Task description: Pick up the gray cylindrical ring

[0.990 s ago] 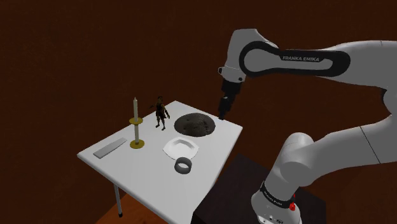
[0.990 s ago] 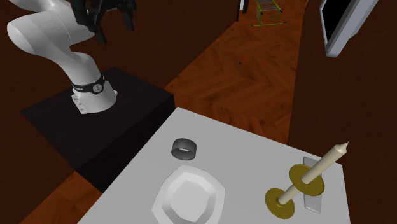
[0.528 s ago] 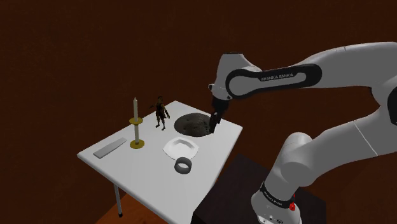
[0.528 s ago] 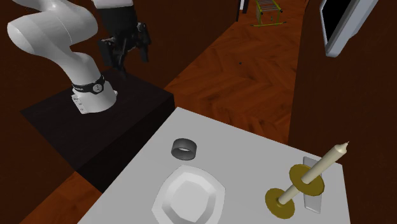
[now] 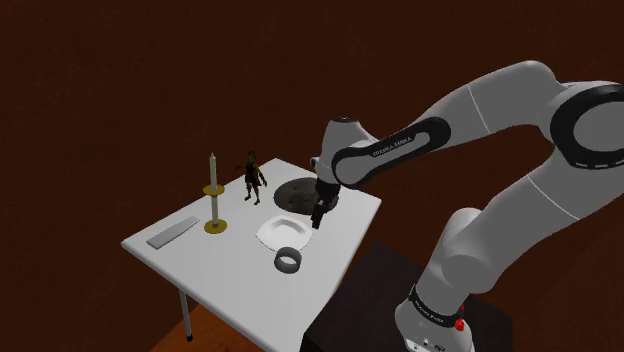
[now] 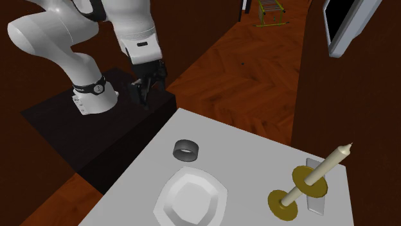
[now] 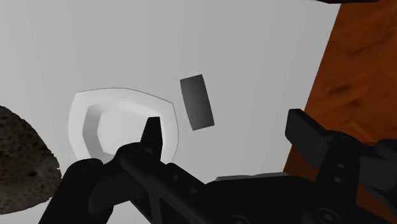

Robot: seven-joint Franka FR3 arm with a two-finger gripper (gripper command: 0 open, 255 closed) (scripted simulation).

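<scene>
- The shoulder view takes in the whole white tabletop (image 5: 240, 275). The gray ring (image 5: 290, 261) stands on its curved side with the hole facing sideways. It is near the edge that faces the dark stand (image 5: 385, 290), just beside a white dish (image 5: 284, 234) and not touching it.
- In the same view a dark rough disc (image 5: 296, 195) lies past the dish. A small figurine (image 5: 253, 177) stands beside the disc. A candle (image 5: 212, 172) rises upright from a brass holder (image 5: 215, 226), and a flat gray slab (image 5: 172, 233) lies near the far corner.
- There the hand (image 5: 317, 218) hangs in the air, drawn over the line where disc and dish meet, with its tips pointing down.
- The second exterior view looks back across the tabletop toward the arm. It sets the hand (image 6: 144, 95) well apart from the ring (image 6: 186, 151), up against the stand (image 6: 96, 128). It also gives the wooden floor (image 6: 238, 58) and a screen (image 6: 347, 22) at that view's upper right.
- The wrist view settles the grip. The two fingers (image 7: 151, 135) of the hand (image 7: 224, 121) stand apart and touch nothing. The ring (image 7: 196, 102) shows side-on as a gray block on the tabletop beyond them. The dish (image 7: 121, 121) lies next to it, and the disc's rough rim (image 7: 19, 165) is past the dish.
</scene>
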